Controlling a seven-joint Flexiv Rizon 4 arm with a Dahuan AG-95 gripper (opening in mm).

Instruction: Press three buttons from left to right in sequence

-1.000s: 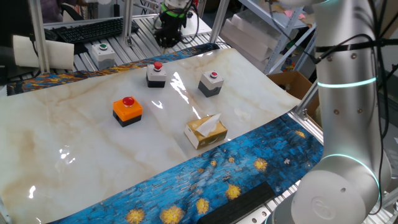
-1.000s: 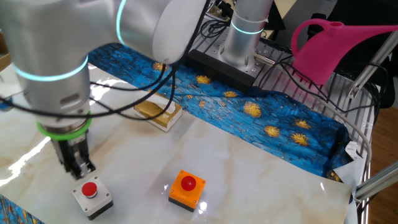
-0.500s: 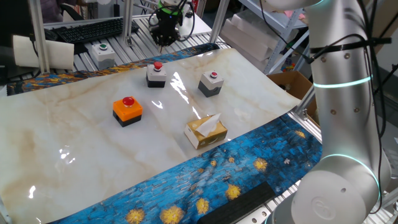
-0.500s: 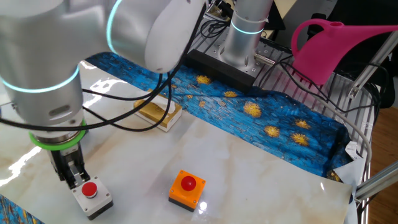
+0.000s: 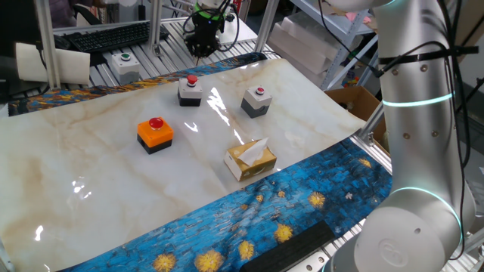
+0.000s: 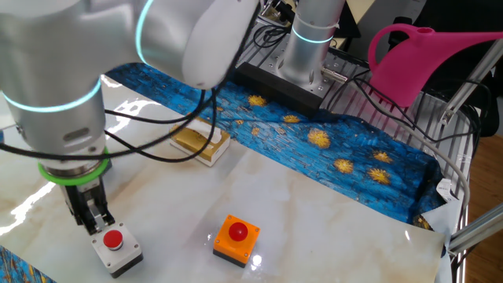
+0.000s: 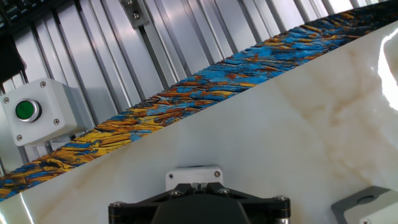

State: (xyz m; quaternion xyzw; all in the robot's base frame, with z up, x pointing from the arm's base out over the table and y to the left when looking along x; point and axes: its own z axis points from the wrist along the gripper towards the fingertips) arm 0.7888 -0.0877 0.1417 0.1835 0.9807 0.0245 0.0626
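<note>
Three small box switches with red round push-buttons sit on the pale marble-patterned tabletop [image 5: 91, 174]: an orange box on a black base [image 5: 155, 134] towards the middle of the surface, a grey box with a red button [image 5: 190, 91] near the far edge in one fixed view, and a second grey box with a red button [image 5: 257, 100] beside it, closer to the right-hand far corner. All three stand apart from one another. A yellow tissue box [image 5: 249, 159] with a white tissue poking out lies nearer the blue-and-gold patterned cloth strip [image 5: 249, 215] that runs along the near edge.

The black two-finger gripper [image 6: 93, 226] points straight down. In the other fixed view its tips hang just above and behind the first grey box [image 6: 116, 248], close to the red button but not touching it that I can see. The fingers are drawn together with no gap between them, and they hold nothing.

The hand view shows the dark underside of the gripper body at the bottom edge, a corner of a grey box [image 7: 370, 204] at lower right, and the marble surface meeting the patterned cloth. Beyond the far edge, on ribbed metal rails [image 7: 186, 37], stands a pale box with a green button [image 7: 34, 111].

A pink watering can [image 6: 424, 55] rests on the ribbed metal table off the surface.
</note>
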